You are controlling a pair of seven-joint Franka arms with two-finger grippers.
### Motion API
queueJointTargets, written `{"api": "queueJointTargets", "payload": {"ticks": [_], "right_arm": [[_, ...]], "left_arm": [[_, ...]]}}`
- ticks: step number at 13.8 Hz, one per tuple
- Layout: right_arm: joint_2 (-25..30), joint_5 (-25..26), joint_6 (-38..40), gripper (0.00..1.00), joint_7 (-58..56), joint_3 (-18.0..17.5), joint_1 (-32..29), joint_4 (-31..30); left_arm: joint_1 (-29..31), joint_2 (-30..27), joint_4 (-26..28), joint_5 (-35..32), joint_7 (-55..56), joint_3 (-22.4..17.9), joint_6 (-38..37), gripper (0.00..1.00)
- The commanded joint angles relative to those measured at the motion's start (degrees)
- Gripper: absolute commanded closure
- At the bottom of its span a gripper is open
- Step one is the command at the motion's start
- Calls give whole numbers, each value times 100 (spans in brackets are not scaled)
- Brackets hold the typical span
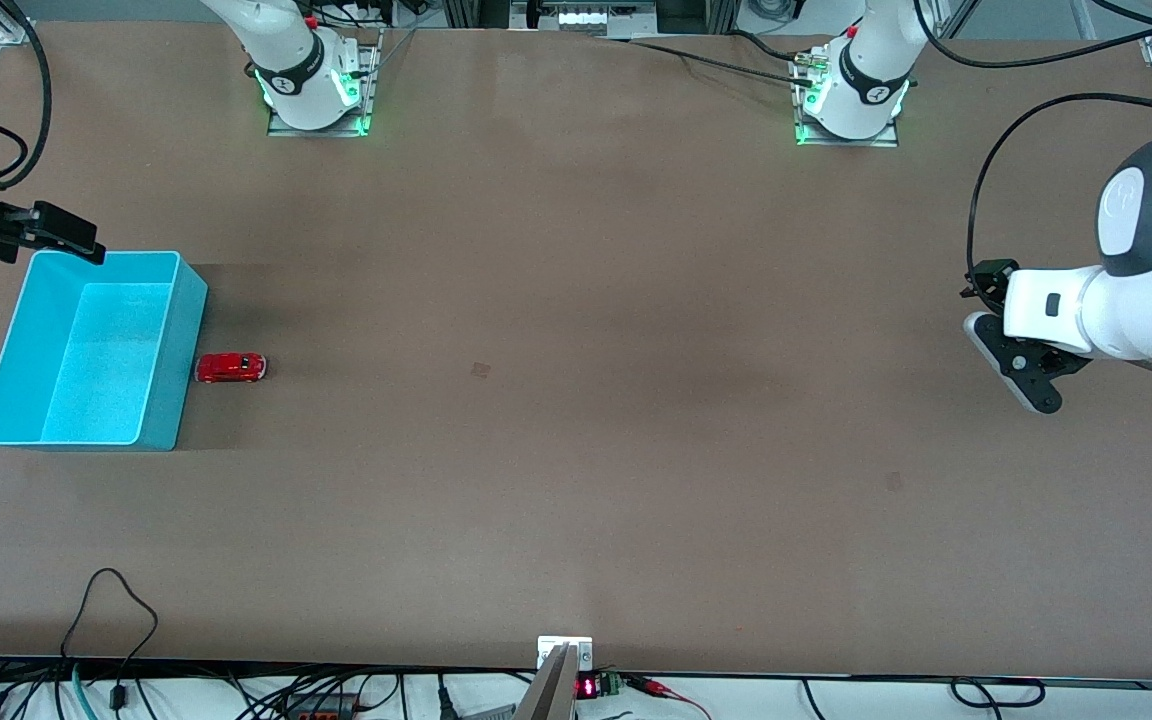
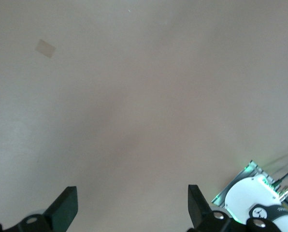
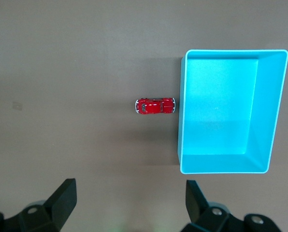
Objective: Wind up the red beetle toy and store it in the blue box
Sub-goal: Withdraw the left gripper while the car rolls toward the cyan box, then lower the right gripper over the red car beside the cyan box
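The red beetle toy (image 1: pixel 230 368) stands on the brown table, close beside the blue box (image 1: pixel 186 330) on its side toward the left arm's end. The box is empty. In the right wrist view the toy (image 3: pixel 154 106) and the box (image 3: pixel 180 121) lie below. My right gripper (image 3: pixel 129 188) is open and empty, high up; in the front view it (image 1: pixel 56 232) hangs by the box's farther corner. My left gripper (image 2: pixel 132 193) is open and empty over bare table at the left arm's end (image 1: pixel 1008 340), away from the toy.
The two arm bases (image 1: pixel 311 85) (image 1: pixel 851 95) stand along the table's farthest edge. A small dark mark (image 1: pixel 481 370) is on the table's middle. Cables and a small device (image 1: pixel 566 665) lie along the nearest edge.
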State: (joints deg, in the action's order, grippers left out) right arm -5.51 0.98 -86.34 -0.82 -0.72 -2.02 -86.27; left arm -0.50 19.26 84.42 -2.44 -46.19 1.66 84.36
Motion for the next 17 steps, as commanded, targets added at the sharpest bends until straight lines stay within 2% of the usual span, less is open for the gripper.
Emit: {"api": "queueJointTargets", "payload": {"ticks": [1, 4, 6, 9, 11, 13, 15, 17], "right_arm": [[-20, -10, 20, 0, -41, -15, 0, 14], [-134, -1, 47, 0, -50, -42, 35, -12], [-301, -1, 30, 0, -50, -42, 184, 5], [-503, 17, 73, 0, -59, -42, 491, -30], [-696, 8, 47, 0, -67, -42, 589, -65], [-740, 25, 29, 0, -373, -51, 650, -223], [-776, 43, -6, 0, -847, -51, 712, -442], [-724, 52, -67, 0, -1182, -68, 677, -775]], "left_arm": [[-187, -18, -451, -46, 968, 1, -480, 0], [-477, -18, -602, -90, 2120, 45, -780, 0], [-495, -36, -610, -29, 2412, 19, -877, 0], [-495, -456, -340, 60, 2675, -60, -265, 0], [-495, -1193, 563, 60, 3822, -78, 682, 0], [-486, -1730, 1337, 68, 4800, -78, 1326, 0], [-434, -2126, 1970, 60, 4848, -122, 1914, 0], [-346, -2277, 2210, 60, 4760, -122, 2067, 0]]}}
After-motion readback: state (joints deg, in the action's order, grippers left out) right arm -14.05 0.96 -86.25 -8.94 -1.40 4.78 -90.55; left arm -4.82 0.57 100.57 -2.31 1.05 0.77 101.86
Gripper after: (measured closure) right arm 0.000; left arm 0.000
